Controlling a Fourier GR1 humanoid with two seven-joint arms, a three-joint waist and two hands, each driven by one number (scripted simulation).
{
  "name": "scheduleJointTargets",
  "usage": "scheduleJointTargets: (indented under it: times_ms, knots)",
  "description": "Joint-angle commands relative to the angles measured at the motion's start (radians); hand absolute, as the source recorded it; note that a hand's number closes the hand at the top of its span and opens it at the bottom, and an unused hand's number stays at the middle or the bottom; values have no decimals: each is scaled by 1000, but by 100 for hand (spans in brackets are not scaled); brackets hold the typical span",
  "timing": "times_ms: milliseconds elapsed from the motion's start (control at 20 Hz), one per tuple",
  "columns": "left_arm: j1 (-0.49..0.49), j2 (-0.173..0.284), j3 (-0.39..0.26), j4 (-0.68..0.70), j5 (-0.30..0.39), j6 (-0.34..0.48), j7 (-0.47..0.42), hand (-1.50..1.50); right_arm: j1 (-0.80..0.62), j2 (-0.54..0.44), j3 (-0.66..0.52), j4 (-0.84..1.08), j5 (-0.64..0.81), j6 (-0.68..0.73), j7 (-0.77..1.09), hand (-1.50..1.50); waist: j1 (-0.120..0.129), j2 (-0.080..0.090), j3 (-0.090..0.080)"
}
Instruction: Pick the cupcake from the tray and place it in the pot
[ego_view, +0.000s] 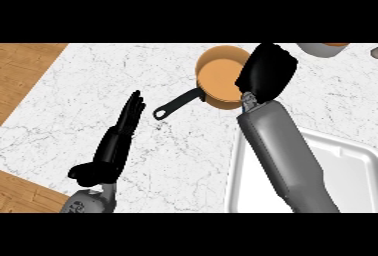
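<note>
Over pot (218, 75), right hand (267, 70) back-on: you can't tell its fingers, or cupcake. Release off-centre, cupcake strikes rim, rolls onto worktop (111, 80). Left hand (122, 132) rests open, holding nothing.

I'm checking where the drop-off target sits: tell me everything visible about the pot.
The pot is a small orange pan, its inside a lighter orange, with a thin black handle ending in a loop that points toward the lower left. It stands upright on the white marble counter, above the tray. The right robot hand overlaps its right rim, hiding that side.
</note>
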Motion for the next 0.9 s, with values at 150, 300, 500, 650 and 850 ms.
scheduleJointTargets:
  times_ms: [150,300,500,650,850]
  knots:
    - [-20,4,-4,21,-11,-4,10,0,-217,6,-83,154,142,77,221,150,0,3,0]
    - [-26,-5,-7,13,-8,-1,15,0,-286,6,-131,215,188,109,256,150,-8,-3,2]
    - [-35,4,5,25,-16,5,14,0,-358,5,-181,288,243,132,304,150,-10,1,3]
    - [-46,-8,9,34,-12,13,22,0,-409,5,-215,340,276,156,339,150,-28,-3,5]
    - [-39,-20,9,52,-20,28,8,0,-458,5,-253,391,317,154,378,150,-44,-6,6]
